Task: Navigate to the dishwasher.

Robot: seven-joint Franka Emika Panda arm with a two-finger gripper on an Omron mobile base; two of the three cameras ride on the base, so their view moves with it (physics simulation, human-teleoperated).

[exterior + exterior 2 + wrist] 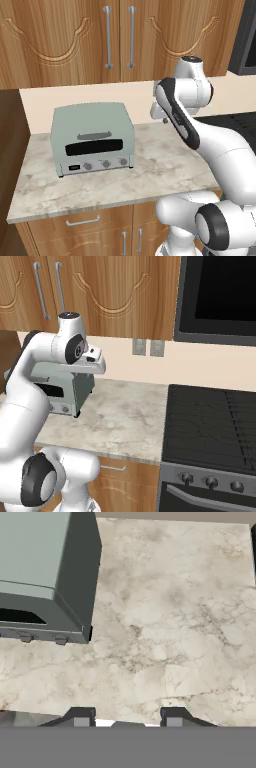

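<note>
The gripper (127, 717) hangs over the marble counter (170, 637), its jaws wide apart and holding nothing; a grey-green toaster oven (45, 572) sits at ten o'clock, showing no readable lettering.

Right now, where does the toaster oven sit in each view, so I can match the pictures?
Left base view: the toaster oven stands centre-left on the marble counter.
Right base view: it is at the left, mostly behind the arm.
Hand view: its corner is upper left.
Shared landmark: the marble counter it stands on.
</note>
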